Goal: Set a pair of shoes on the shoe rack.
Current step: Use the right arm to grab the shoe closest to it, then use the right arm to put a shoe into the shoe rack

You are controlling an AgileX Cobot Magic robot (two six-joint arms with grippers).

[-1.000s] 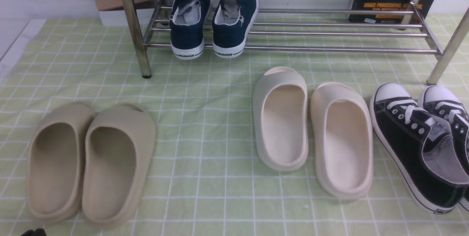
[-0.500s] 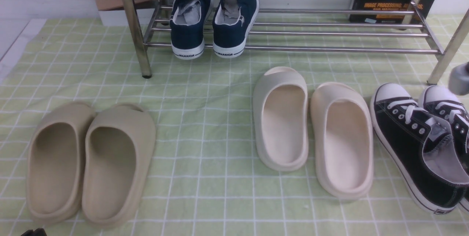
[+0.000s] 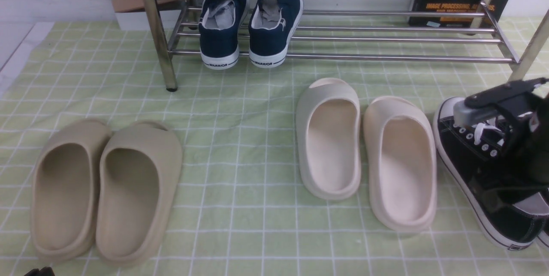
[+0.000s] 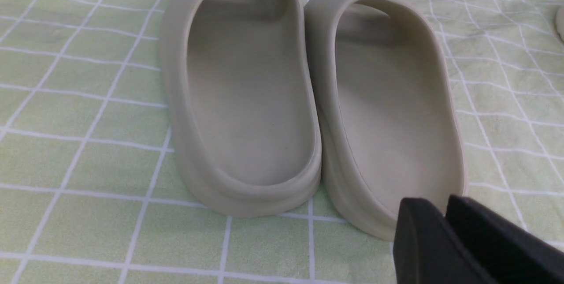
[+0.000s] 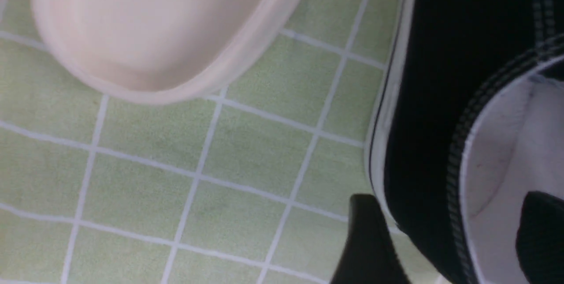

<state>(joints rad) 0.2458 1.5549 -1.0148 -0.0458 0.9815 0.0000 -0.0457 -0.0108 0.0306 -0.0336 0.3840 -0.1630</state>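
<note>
1. The worktop [image 3: 240, 147], under a green checked cloth, carries everything. No part of the task looks done.
2. The shoe rack [image 3: 343, 40] stands at the back. Its lower rods hold only the navy WARRIOR sneakers [image 3: 270, 31], near its left end.
3. The pair of black canvas sneakers [image 3: 467, 164] lies on the worktop just in front of the rack's right leg, toes toward the rack. Neither is lifted, and the outer one is mostly out of frame.
4. The cream foam slippers [image 3: 330, 139] lie in front of the rack's middle, and the beige foam slippers [image 3: 128, 190] in front of its left leg. Neither pair belongs to the task.
5. The right end effector [image 5: 454, 240] is spread wide across the nearer sneaker's side wall, one finger outside and one over the grey lining, gripping nothing.
6. The left end effector [image 4: 445, 213] is narrow, its fingers together and holding nothing, beside the beige slippers.
7. Left to do, by my judgement: grasp, carry and set both sneakers on the rack.
</note>
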